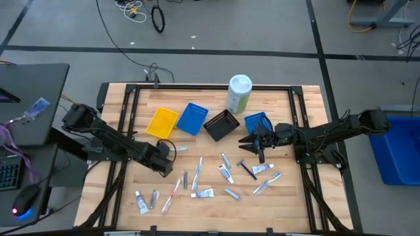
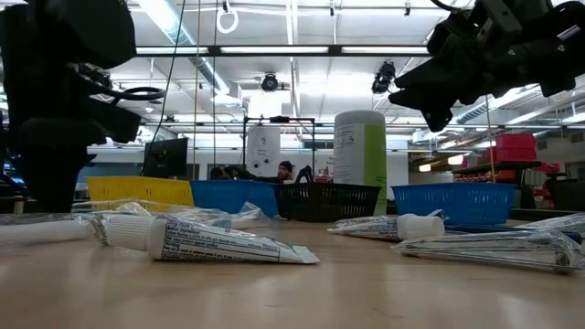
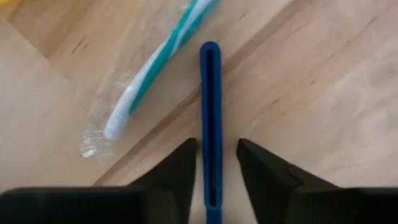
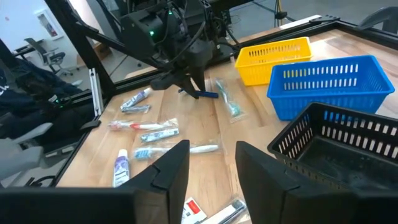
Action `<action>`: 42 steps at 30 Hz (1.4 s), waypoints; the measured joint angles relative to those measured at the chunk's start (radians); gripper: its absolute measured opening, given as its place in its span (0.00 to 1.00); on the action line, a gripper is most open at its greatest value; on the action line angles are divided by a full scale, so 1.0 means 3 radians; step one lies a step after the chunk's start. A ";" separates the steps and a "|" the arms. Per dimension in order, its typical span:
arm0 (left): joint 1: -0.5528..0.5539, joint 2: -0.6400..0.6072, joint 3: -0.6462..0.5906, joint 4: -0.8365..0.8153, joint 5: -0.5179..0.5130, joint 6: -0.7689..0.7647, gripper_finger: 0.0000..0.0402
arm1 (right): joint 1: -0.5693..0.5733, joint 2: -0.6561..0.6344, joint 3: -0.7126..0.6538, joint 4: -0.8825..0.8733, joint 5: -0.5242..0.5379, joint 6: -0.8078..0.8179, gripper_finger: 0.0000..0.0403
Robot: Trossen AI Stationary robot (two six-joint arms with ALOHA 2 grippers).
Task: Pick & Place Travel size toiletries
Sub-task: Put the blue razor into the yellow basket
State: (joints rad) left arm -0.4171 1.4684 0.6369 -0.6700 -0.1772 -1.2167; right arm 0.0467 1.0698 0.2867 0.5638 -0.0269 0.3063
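The left gripper stands with its fingers apart on either side of a blue razor handle, a wrapped toothbrush lying just beside.

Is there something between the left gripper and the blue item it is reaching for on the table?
Nothing visible. In the left wrist view the slim blue item already lies in the gap between the left gripper's open fingers, on bare wood. The wrapped toothbrush lies beside it, outside the fingers.
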 joint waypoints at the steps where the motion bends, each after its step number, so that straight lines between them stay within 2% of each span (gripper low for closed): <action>1: -0.0001 0.0000 -0.0001 0.0014 -0.0005 0.0060 0.24 | 0.0000 0.0000 0.0000 0.0000 0.0000 0.0000 0.35; 6: 0.0005 -0.0018 -0.0003 0.0057 -0.0048 0.0182 0.07 | 0.0000 -0.0001 0.0000 0.0000 0.0000 -0.0001 0.36; 13: 0.0006 -0.0232 0.0108 0.0181 -0.0129 0.0429 0.08 | 0.0000 -0.0001 0.0000 -0.0001 0.0000 -0.0001 0.35; 21: 0.0145 -0.0511 0.0611 -0.0271 -0.1151 0.0828 0.08 | 0.0000 -0.0003 0.0000 -0.0003 0.0000 0.0000 0.32; 24: 0.0377 -0.0586 0.0754 -0.0577 -0.1306 0.0858 0.09 | 0.0000 -0.0003 0.0000 0.0000 0.0005 0.0000 0.32; 27: 0.0697 -0.0651 0.0796 -0.0743 -0.1273 0.1047 0.10 | 0.0000 -0.0003 0.0000 0.0002 0.0114 0.0001 0.33; 34: 0.1464 -0.0630 0.0796 -0.0677 -0.1164 0.1713 0.11 | 0.0000 -0.0003 0.0000 -0.0022 0.0200 0.0001 0.35; 42: 0.2063 -0.0633 0.0796 -0.0694 -0.1052 0.1764 0.11 | 0.0000 -0.0003 0.0000 -0.0025 0.0201 0.0001 0.33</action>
State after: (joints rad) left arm 0.2018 1.2785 0.8757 -0.8783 -0.4927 -0.6875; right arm 0.0467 1.0691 0.2867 0.5564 0.0334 0.3065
